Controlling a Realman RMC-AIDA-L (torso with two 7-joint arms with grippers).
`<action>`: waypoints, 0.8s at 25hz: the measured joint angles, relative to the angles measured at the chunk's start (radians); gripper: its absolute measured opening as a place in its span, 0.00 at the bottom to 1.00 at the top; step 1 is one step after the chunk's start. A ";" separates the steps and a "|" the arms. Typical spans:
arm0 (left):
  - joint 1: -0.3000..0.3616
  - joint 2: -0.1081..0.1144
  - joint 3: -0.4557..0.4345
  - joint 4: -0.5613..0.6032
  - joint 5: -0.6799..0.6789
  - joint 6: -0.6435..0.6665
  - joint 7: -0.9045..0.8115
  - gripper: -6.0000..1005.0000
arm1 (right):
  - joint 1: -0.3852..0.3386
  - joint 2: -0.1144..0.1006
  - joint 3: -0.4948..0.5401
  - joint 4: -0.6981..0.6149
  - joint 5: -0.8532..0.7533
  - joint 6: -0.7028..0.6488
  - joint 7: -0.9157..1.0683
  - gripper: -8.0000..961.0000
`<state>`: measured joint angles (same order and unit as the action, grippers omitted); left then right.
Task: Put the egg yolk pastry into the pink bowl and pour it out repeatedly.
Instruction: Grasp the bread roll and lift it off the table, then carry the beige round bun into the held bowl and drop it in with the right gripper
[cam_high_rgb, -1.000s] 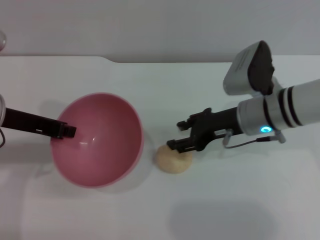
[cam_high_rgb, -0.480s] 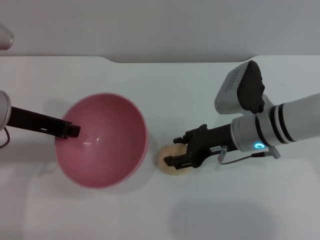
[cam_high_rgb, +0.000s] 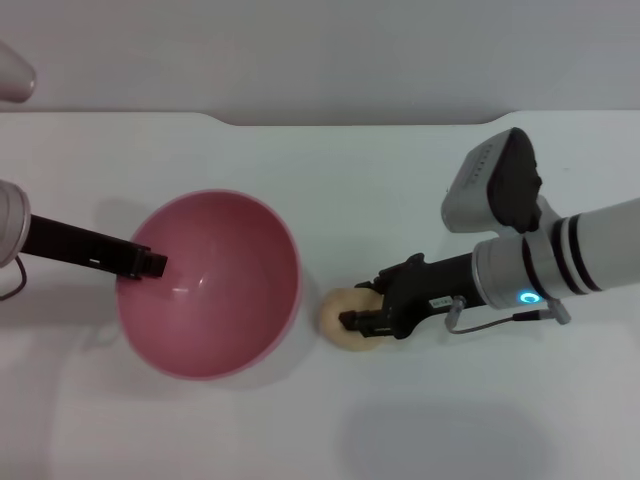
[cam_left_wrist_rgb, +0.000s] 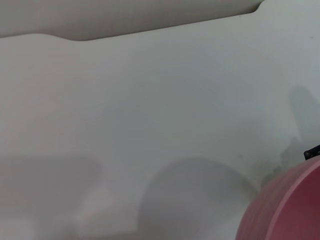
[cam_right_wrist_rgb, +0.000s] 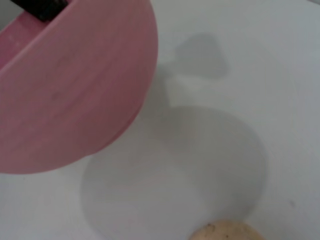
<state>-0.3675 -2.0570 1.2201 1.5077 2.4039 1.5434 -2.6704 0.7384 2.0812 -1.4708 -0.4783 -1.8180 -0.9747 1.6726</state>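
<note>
Two grippers work: the left gripper (cam_high_rgb: 150, 264) pinches the bowl's (cam_high_rgb: 235, 290) rim; the right gripper (cam_high_rgb: 367, 305) straddles the pastry (cam_high_rgb: 338, 312), jaws parted, mid-table (cam_high_rgb: 330, 170).

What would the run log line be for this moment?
left end effector: holding pink bowl rim | right end effector: at egg yolk pastry | pastry: on table

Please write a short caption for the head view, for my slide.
Right claw closes around the egg yolk pastry beside the tilted pink bowl held by the left claw.
</note>
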 joint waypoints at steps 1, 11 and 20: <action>-0.003 0.000 0.000 -0.003 0.000 -0.001 0.000 0.01 | -0.010 -0.002 0.003 -0.011 0.000 -0.001 0.001 0.49; -0.105 0.000 0.050 -0.168 0.000 -0.064 0.002 0.01 | -0.172 -0.036 0.177 -0.220 -0.007 -0.129 0.002 0.39; -0.296 -0.007 0.158 -0.418 0.002 -0.185 -0.007 0.01 | -0.307 -0.025 0.442 -0.547 0.009 -0.369 -0.003 0.31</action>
<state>-0.6636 -2.0641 1.3778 1.0896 2.4055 1.3583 -2.6771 0.4316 2.0563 -1.0290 -1.0257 -1.8089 -1.3442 1.6694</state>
